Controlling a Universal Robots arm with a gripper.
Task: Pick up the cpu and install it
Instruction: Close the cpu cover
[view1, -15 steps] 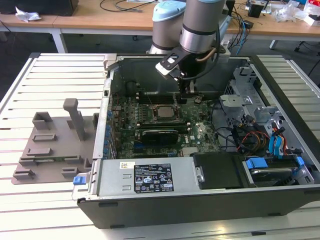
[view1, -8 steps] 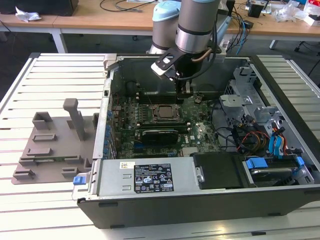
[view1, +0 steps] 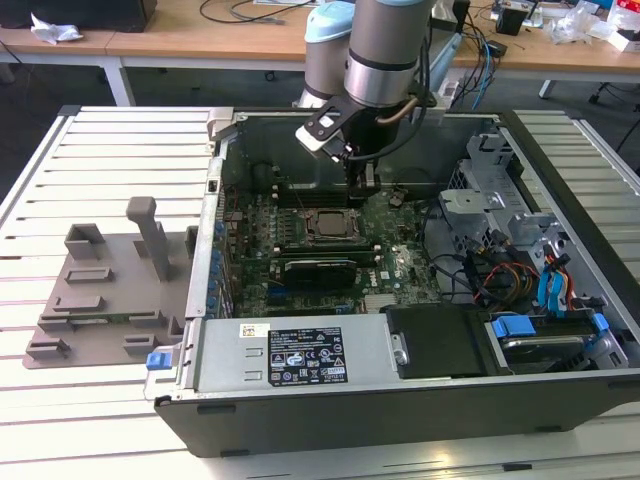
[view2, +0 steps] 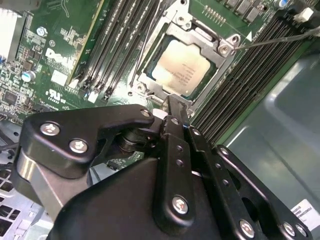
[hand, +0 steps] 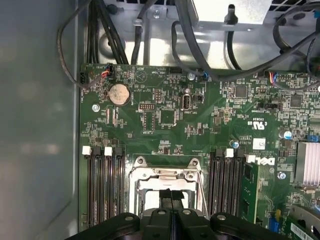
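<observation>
- Black two-fingered gripper (view2: 173, 103) on the silver-and-grey arm is hanging inside the computer case, its fingers pressed together with nothing between them. In both wrist views its tip is pointing at one edge of the socket; whether it is touching the frame cannot be told.
- White slatted metal table (view1: 110, 140) is carrying the case and the fixture plate in the exterior view.
- Large black open computer case (view1: 400, 410) is lying on its side on the table, with its inside facing up.
- Grey plastic fixture plate with upright posts (view1: 100, 300) is lying just beside the case, at the exterior view's left.
- Green motherboard (hand: 225, 120) is covering the case floor beneath the gripper.
- Black memory slots (hand: 102, 185) are running in rows on both sides of the socket.
- Square metal socket frame (view2: 197, 35) is sitting between those rows, framing the chip.
- Silvery-grey square cpu (view2: 181, 67) is lying flat inside the socket frame, its top plate facing up, just beside the gripper's tip.
- Thin wire lever (view2: 280, 37) is reaching out from one corner of the frame.
- Round silver coin battery (hand: 119, 93) is sitting on the board, well apart from the socket.
</observation>
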